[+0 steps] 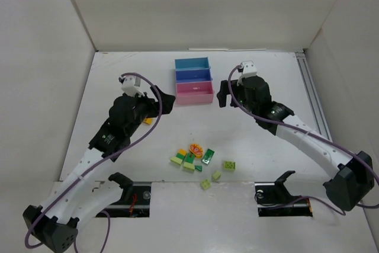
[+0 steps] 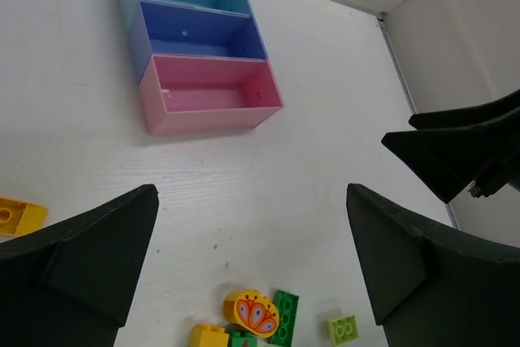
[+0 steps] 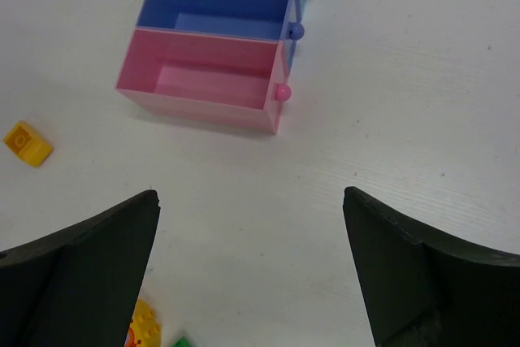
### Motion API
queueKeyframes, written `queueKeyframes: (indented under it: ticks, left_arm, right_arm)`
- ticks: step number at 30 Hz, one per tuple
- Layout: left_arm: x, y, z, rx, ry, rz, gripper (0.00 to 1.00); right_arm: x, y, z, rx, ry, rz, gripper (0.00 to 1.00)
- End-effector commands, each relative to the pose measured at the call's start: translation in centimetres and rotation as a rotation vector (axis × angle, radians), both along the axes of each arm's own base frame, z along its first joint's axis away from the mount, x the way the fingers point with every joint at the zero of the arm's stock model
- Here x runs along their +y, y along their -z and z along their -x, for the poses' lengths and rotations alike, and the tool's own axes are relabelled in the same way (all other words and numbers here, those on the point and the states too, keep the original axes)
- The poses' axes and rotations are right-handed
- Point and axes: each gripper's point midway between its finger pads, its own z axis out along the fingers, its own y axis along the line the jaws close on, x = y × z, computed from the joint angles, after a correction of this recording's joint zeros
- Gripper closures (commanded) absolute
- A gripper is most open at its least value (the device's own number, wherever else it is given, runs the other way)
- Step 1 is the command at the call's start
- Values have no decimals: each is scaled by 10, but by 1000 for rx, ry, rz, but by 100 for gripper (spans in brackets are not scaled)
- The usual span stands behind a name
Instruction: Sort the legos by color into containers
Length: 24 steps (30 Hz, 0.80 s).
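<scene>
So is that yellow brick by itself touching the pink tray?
Apart. The right wrist view shows the yellow brick lying left of the pink tray, with bare table between them.

Lab test cell: white table boxed by plain white panels.
</scene>
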Motion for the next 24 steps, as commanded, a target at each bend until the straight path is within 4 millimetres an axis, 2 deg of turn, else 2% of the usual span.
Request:
queueKeyframes:
  ticks: [1, 4, 6, 8, 10, 11, 12, 13, 15, 16, 17, 18, 19, 23, 24]
  left_arm:
    - [6, 3, 3, 32, -39, 18, 0]
    - [6, 6, 3, 41, -39, 12, 0]
    - [5, 12, 4, 69, -34, 10, 0]
    - [3, 17, 5, 92, -28, 11, 0]
    - [-3, 24, 5, 116, -4, 5, 0]
    - [-7, 31, 4, 138, 10, -3, 0]
    - [-7, 34, 2, 149, 10, -10, 0]
    - [-9, 40, 3, 174, 15, -11, 0]
    - [-12, 54, 2, 217, 23, -32, 0]
    - [-13, 57, 1, 226, 23, -38, 0]
    - [-13, 57, 1, 227, 23, -38, 0]
    - [-17, 65, 4, 248, 41, -47, 0]
    - [-17, 69, 3, 258, 40, -52, 0]
    - [-18, 79, 3, 279, 36, -55, 0]
    - [-18, 77, 2, 271, 37, -50, 0]
  right_arm:
    - [6, -14, 5, 23, 15, -28, 1]
    - [10, -8, 11, 56, -23, -25, 1]
    - [6, 9, 21, 119, 23, -17, 1]
    - [-13, 34, 37, 218, 86, 70, 1]
    - [-22, 56, 64, 310, 113, 100, 1]
    - [-22, 63, 74, 335, 110, 100, 3]
    - [-19, 77, 91, 367, 82, 121, 6]
    - [-16, 78, 103, 395, 84, 73, 6]
    - [-20, 95, 131, 487, 85, 70, 6]
    - [-22, 111, 149, 535, 71, 79, 9]
    - [-21, 114, 160, 564, 79, 33, 9]
    - [-19, 121, 171, 597, 65, 17, 10]
    - [-23, 139, 185, 634, 68, 35, 10]
    - [-23, 164, 209, 719, 55, 31, 10]
    - [-15, 161, 208, 705, 37, 8, 10]
